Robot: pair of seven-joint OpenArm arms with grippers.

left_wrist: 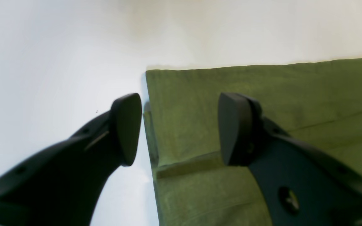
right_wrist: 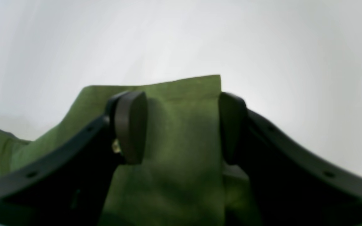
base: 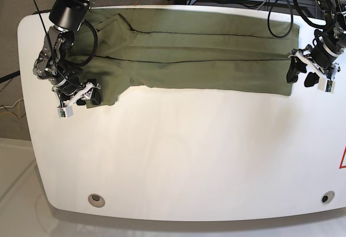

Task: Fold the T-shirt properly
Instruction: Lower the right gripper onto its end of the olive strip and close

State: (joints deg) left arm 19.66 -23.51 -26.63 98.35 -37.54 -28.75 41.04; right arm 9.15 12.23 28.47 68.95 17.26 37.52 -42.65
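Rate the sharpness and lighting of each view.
Base view: sharp, evenly lit, the T-shirt crisp on the white table. Left wrist view: sharp, fabric weave clear, table washed out. Right wrist view: blurriest, streaked background, dark shadow under the right gripper.

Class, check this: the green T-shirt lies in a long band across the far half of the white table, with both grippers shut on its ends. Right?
One thing is wrong: the grippers are open, not shut. In each wrist view, the left gripper and right gripper show jaws spread apart over an edge of the T-shirt, clamping nothing. It does lie as a long band across the table's far half.
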